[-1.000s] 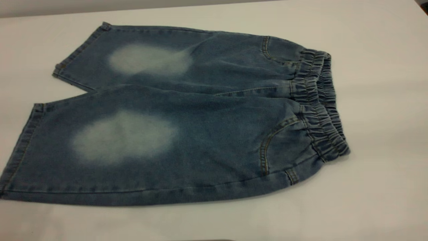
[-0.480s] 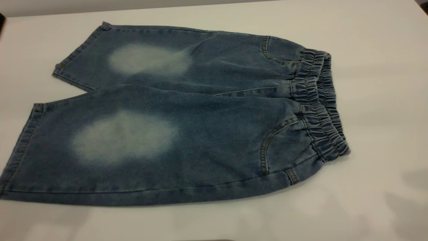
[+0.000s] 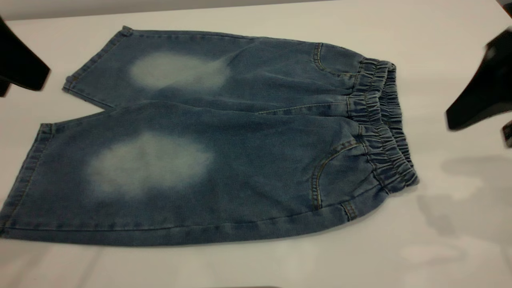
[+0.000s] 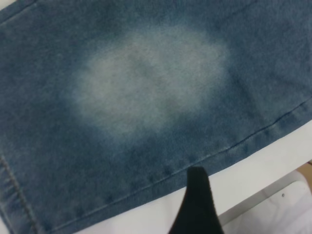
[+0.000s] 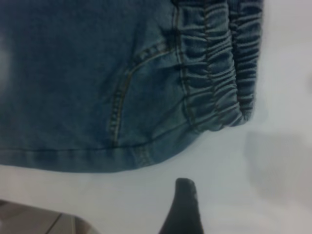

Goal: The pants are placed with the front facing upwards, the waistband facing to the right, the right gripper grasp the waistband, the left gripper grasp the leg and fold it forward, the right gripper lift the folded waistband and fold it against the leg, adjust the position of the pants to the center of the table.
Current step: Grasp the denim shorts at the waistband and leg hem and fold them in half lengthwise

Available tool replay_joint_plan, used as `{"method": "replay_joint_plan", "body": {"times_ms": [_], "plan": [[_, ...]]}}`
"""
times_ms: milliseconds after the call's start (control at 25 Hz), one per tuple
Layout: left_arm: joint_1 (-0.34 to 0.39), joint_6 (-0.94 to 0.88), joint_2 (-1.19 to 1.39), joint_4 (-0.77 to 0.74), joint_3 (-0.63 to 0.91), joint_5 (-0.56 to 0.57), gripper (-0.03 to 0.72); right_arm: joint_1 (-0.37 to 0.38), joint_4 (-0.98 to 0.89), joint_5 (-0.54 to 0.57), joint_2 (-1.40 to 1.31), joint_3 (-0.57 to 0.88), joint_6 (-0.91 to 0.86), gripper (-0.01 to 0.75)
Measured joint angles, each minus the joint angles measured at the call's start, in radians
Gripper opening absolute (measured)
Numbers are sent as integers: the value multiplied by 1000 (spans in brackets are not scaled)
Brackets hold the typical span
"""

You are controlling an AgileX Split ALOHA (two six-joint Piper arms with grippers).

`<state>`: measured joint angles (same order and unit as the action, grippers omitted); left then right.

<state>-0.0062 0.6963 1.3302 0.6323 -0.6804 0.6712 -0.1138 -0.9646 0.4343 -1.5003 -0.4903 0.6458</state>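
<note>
Pants (image 3: 224, 140) unmoved — both tools (image 3: 478, 100) now entering.

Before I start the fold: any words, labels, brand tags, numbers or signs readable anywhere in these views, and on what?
None: no view shows any readable text.
The pants: plain denim with tan stitching, no tag or print visible; the waistband shows no label.
The left gripper and the right gripper: plain black, no marking visible.
The table: plain white, unmarked.

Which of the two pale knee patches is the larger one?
The near-leg patch on the pants; the far-leg patch looks smaller.
</note>
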Motion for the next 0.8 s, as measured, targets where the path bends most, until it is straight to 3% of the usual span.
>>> {"method": "replay_joint_plan", "body": {"times_ms": [440,800], "plan": [[-170,1,71,0,-1,-60,515,5,-609,2,-358,-16,684,531],[-193,2,78,0,-1,-64,515,81,-742,124,-543,-82,810,531]]}}
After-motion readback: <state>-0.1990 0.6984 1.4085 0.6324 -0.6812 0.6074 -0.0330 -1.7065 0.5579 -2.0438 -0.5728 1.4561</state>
